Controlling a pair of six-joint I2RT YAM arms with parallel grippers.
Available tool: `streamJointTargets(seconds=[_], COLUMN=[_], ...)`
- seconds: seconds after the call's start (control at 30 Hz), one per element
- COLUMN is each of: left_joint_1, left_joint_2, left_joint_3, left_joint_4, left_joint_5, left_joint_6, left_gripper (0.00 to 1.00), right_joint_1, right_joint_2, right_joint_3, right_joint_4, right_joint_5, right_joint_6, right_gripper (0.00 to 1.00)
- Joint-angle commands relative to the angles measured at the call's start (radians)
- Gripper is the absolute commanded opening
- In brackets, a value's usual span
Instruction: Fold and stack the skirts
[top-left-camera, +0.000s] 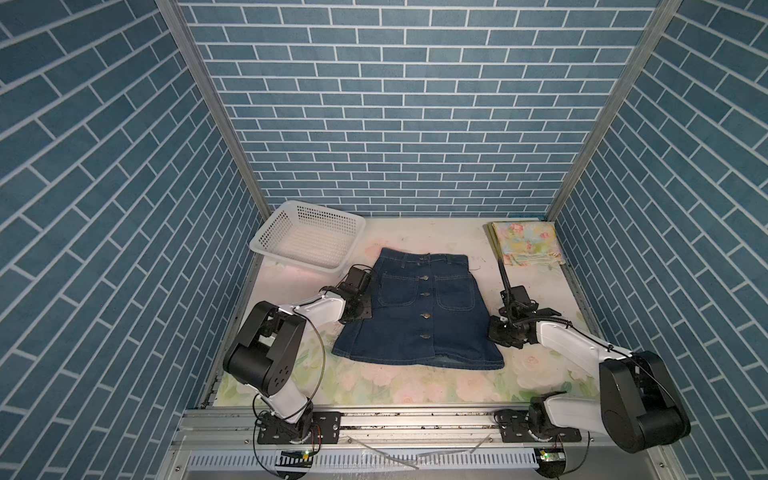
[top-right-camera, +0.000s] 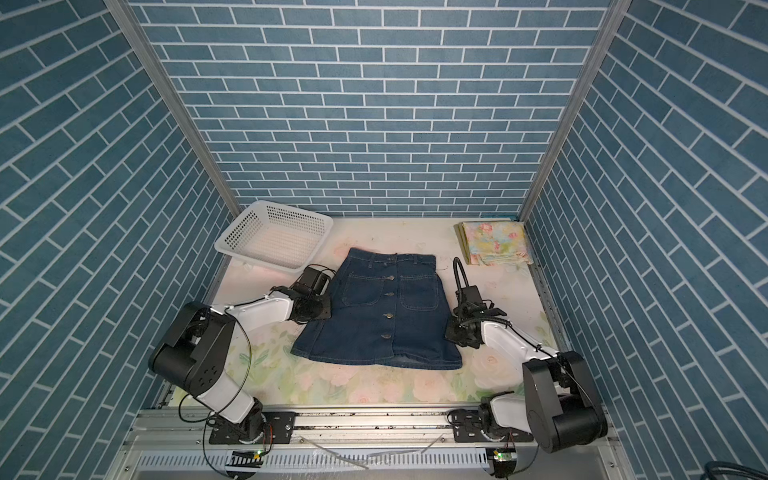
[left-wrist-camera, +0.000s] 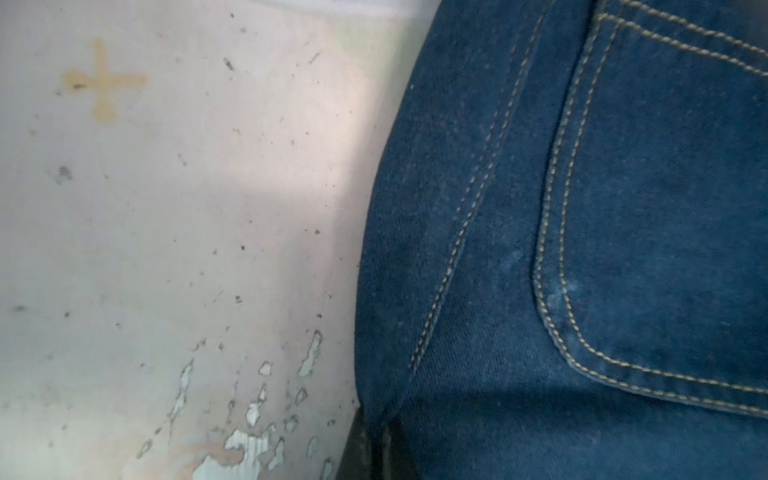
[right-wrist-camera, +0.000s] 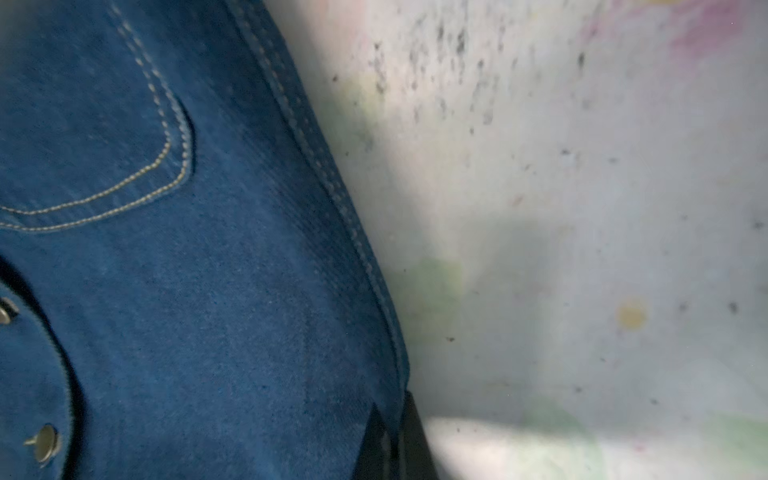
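Note:
In both top views a dark blue denim skirt (top-left-camera: 419, 307) (top-right-camera: 380, 309) lies flat mid-table, buttons up, waistband toward the back wall. My left gripper (top-left-camera: 369, 311) (top-right-camera: 328, 309) is at its left side seam, and in the left wrist view the left gripper (left-wrist-camera: 379, 448) is shut on the folded denim edge (left-wrist-camera: 540, 249). At the right side seam my right gripper (top-left-camera: 492, 328) (top-right-camera: 451, 332) (right-wrist-camera: 392, 444) is likewise shut on the denim edge (right-wrist-camera: 208, 291). A folded pastel floral skirt (top-left-camera: 525, 243) (top-right-camera: 494, 243) rests at the back right, with a thin olive-green edge (top-left-camera: 491, 239) under its left side.
A white perforated basket (top-left-camera: 270, 230) (top-right-camera: 237, 232) stands tilted at the back left, close behind the left wrist. The table (top-left-camera: 415, 386) has a faded floral print. Brick-patterned walls close in three sides, and a metal rail (top-left-camera: 415, 419) runs along the front.

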Motion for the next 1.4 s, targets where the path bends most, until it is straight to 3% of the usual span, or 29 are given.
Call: streamJointTargets(seconds=[0.0,0.2,0.43,0.57,0.7,0.87,1.0,1.13,1.27,1.37], left_joint_1=[0.001,-0.064,-0.088,-0.088,-0.088,-0.088,-0.086,-0.083,-0.074,-0.072], left_joint_2=[0.000,0.055,0.077,0.058,0.054,0.052,0.036,0.019,0.009,0.003], left_joint_3=[-0.024,-0.006,0.014,-0.001,-0.023,-0.043,-0.055,-0.067,-0.080,-0.089], left_joint_4=[0.007,0.062,0.111,0.129,0.166,0.210,0.224,0.231,0.244,0.246], left_joint_5=[0.050,0.100,0.156,0.167,0.184,0.203,0.208,0.210,0.216,0.216], left_joint_6=[-0.005,-0.045,-0.074,-0.076,-0.083,-0.098,-0.104,-0.105,-0.111,-0.113], left_gripper=[0.00,0.00,0.00,0.00,0.00,0.00,0.00,0.00,0.00,0.00], right_joint_1=[0.004,-0.001,0.007,0.084,0.237,0.449,0.582,0.657,0.679,0.679], right_joint_2=[-0.046,-0.118,-0.098,-0.060,0.012,0.143,0.218,0.265,0.303,0.285], right_joint_3=[0.054,0.242,0.422,0.500,0.575,0.624,0.583,0.504,0.510,0.499], right_joint_4=[-0.033,-0.217,-0.287,-0.291,-0.265,-0.133,0.087,0.351,0.421,0.424], right_joint_5=[0.040,0.210,0.222,0.218,0.225,0.215,0.188,0.110,0.067,0.076], right_joint_6=[-0.025,-0.095,-0.116,-0.082,-0.019,0.118,0.275,0.416,0.435,0.426], right_gripper=[0.00,0.00,0.00,0.00,0.00,0.00,0.00,0.00,0.00,0.27])
